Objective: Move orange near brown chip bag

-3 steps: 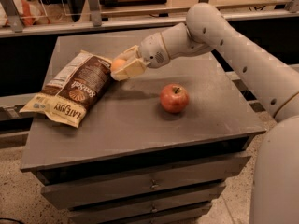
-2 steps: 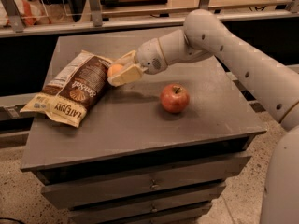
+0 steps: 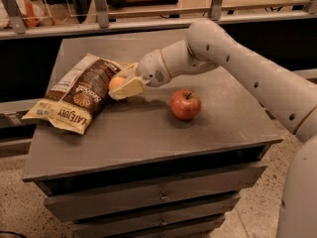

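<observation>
The brown chip bag (image 3: 78,92) lies crinkled on the left of the grey cabinet top (image 3: 148,128), with its "LATE JULY" end toward the front. My gripper (image 3: 120,83) reaches in from the right and is shut on the orange (image 3: 116,83), a small yellow-orange fruit between the cream fingers. The orange sits right at the bag's right edge, low over the surface. I cannot tell whether it rests on the top.
A red apple (image 3: 185,104) with a stem stands right of the gripper, under my white arm (image 3: 237,63). A rail with metal posts (image 3: 99,6) runs behind the cabinet. Drawers (image 3: 158,195) lie below the front edge.
My gripper has carried the orange leftward and a little down, from beside the bag's upper corner to right against the bag's right edge. The apple and bag have not moved.
</observation>
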